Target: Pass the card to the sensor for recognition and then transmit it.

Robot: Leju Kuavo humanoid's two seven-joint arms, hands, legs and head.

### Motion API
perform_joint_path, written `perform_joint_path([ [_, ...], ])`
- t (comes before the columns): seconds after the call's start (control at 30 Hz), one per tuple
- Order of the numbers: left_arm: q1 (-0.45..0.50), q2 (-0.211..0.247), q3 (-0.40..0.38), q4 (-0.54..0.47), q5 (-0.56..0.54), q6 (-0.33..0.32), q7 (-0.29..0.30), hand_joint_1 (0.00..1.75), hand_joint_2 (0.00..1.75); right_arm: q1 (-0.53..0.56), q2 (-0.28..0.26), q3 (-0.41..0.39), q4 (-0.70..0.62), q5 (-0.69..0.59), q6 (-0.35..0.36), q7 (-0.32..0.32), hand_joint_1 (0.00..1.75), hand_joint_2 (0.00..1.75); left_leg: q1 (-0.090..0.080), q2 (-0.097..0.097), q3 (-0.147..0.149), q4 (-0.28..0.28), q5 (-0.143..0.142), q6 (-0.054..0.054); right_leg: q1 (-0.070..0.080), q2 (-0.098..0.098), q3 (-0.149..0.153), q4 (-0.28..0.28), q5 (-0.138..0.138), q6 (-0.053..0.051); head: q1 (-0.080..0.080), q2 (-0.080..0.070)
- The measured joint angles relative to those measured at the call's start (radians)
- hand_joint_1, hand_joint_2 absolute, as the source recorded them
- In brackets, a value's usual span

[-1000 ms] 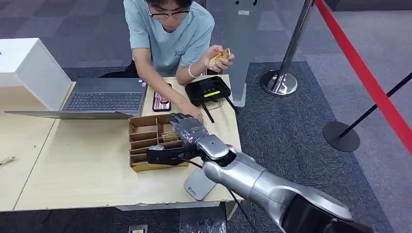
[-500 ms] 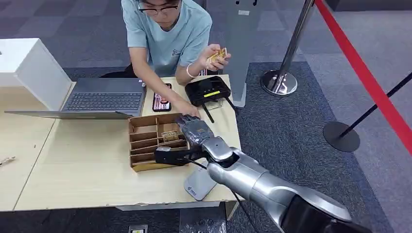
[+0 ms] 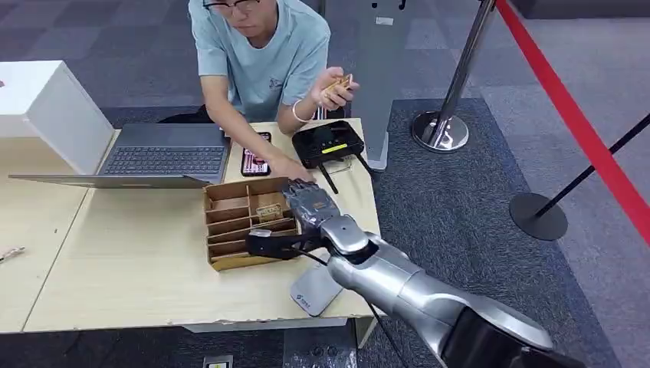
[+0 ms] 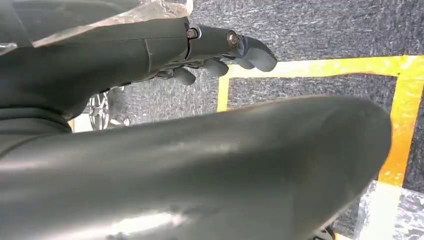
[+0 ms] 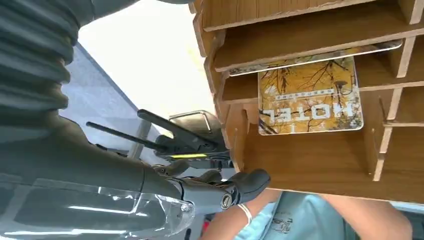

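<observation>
While the right hand hovers over the brown slotted cardboard organiser on the pale wooden table, the head view shows its fingers lying loosely apart above the tray's right end, nothing in them. One yellow patterned hotel card leans in a middle slot just beside the fingers. A person in a light blue shirt sits opposite, one hand resting at the tray's far edge, the other raised with a second yellow card. A black antenna reader box sits near the table's far edge, a grey flat sensor pad near the front edge.

Left wrist view: the left hand hangs over dark carpet with yellow tape, fingers extended, empty.

Right wrist view: the card, marked HOTEL, stands propped in its compartment, thumb apart from it.

Judgement: thin, light, stiff, glossy plastic, likely slippery. Best taken by pinching the exposed free edge above the divider, faces between thumb and finger.
</observation>
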Motion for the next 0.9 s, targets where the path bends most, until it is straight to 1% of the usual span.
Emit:
perform_joint_path([
  [0.47, 0.000, 0.000, -0.001, 0.000, 0.005, 0.000, 0.000, 0.00, 0.00, 0.000, 0.014, -0.015, -0.002, 0.002, 0.017, -0.005, 0.00, 1.75, 0.000, 0.000, 0.000, 0.000, 0.000, 0.000, 0.000, 0.000, 0.000, 0.000, 0.000, 0.000, 0.000, 0.000],
  [0.73, 0.000, 0.000, -0.001, 0.000, 0.012, 0.000, 0.000, 0.00, 0.00, -0.023, 0.023, -0.019, -0.058, -0.011, 0.057, -0.004, 0.00, 1.75, 0.000, 0.000, -0.001, 0.000, 0.000, 0.000, 0.000, 0.000, -0.001, 0.000, 0.000, 0.000, 0.000, 0.000],
  [0.8, 0.000, 0.000, -0.002, 0.000, 0.012, -0.002, 0.000, 0.00, 0.00, -0.033, 0.024, -0.020, -0.073, -0.014, 0.071, -0.003, 0.05, 1.75, 0.000, 0.000, -0.001, 0.000, 0.000, 0.000, 0.000, 0.000, -0.001, 0.000, 0.000, 0.000, 0.000, 0.000],
  [0.83, 0.000, 0.000, -0.002, 0.000, 0.012, -0.003, 0.000, 0.00, 0.00, -0.038, 0.025, -0.020, -0.079, -0.014, 0.077, -0.003, 0.10, 1.75, 0.000, 0.000, -0.001, 0.000, 0.000, 0.000, 0.000, 0.000, -0.001, 0.000, 0.000, 0.000, 0.000, 0.000],
  [0.87, 0.000, 0.000, -0.002, 0.000, 0.012, -0.003, 0.001, 0.00, 0.00, -0.042, 0.026, -0.021, -0.085, -0.016, 0.083, -0.002, 0.21, 1.75, 0.000, 0.000, -0.001, 0.000, 0.000, 0.000, 0.000, 0.000, -0.001, 0.000, 0.000, 0.000, 0.000, 0.000],
  [0.9, 0.000, 0.000, -0.003, 0.000, 0.011, -0.003, 0.002, 0.00, 0.00, -0.045, 0.028, -0.021, -0.091, -0.016, 0.089, -0.002, 0.21, 1.75, 0.000, 0.000, -0.001, 0.000, 0.000, 0.000, 0.000, 0.000, -0.001, 0.000, 0.000, 0.000, 0.000, 0.000],
])
